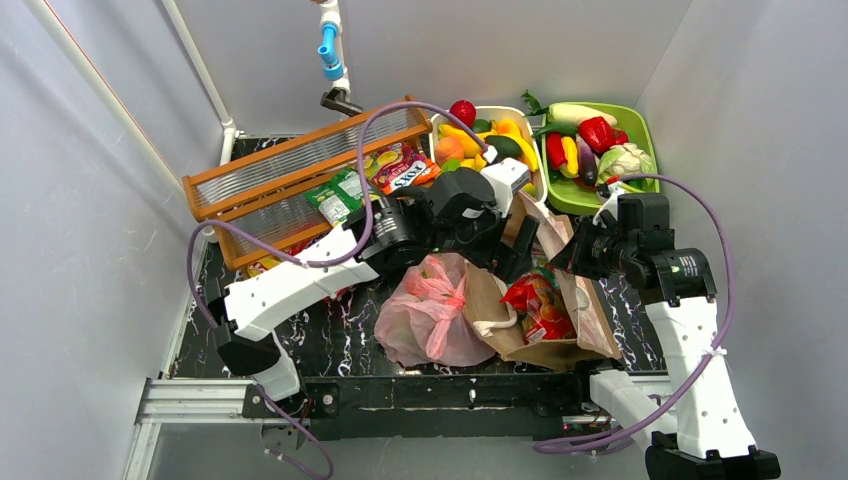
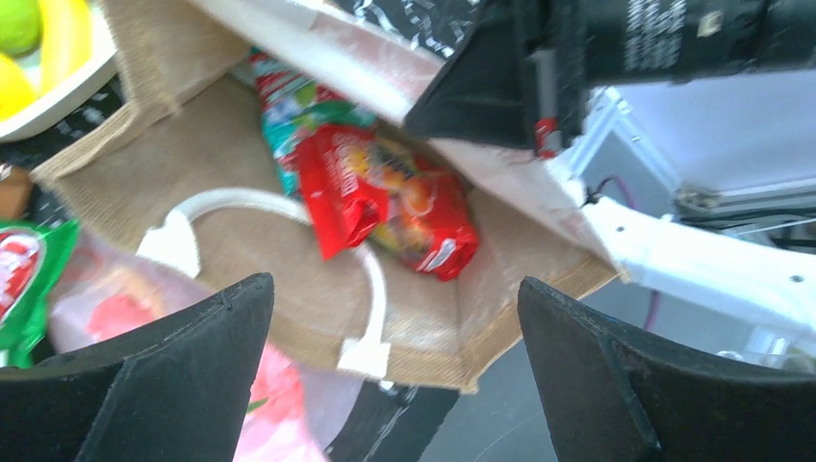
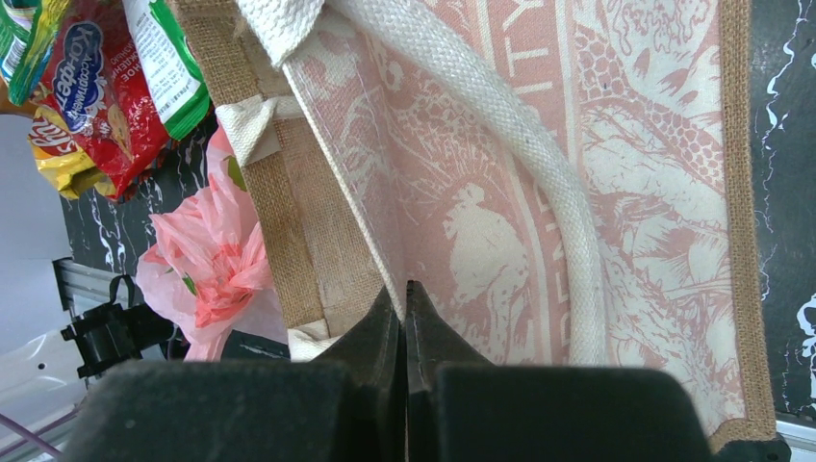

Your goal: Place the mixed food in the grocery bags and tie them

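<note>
The right claw (image 3: 404, 300) is pinched together on the rim of the jute tote bag (image 3: 616, 192) and holds one wall up. The white rope handle (image 3: 539, 183) runs just above its fingertips. It grips only a thin fold of cloth. In my judgement that fold could slide free, and the mouth would then sag shut under whatever comes next.

The left claw (image 2: 395, 289) hangs over the same mouth, fingers wide apart, nothing between them. Directly beyond it a red snack packet (image 2: 404, 207) lies inside the tote, with a second packet behind it. Low and to one side of this claw sits the pink plastic bag (image 2: 279, 395), bunched against the tote. A careless reach down could snag its thin film or the white handle loop (image 2: 241, 199). The two claws are near each other, so a knock between them is possible.

Farther past the left claw, the fruit basket (image 1: 528, 118) and the green tray (image 1: 650, 140) hold toy produce. More loose packets (image 1: 400, 168) lie on the orange rack (image 1: 290, 170).

The tote's inside is in plain view below the left claw. I cannot tell what the pink bag holds, nor whether it is knotted. The left wrist view is blurred.
</note>
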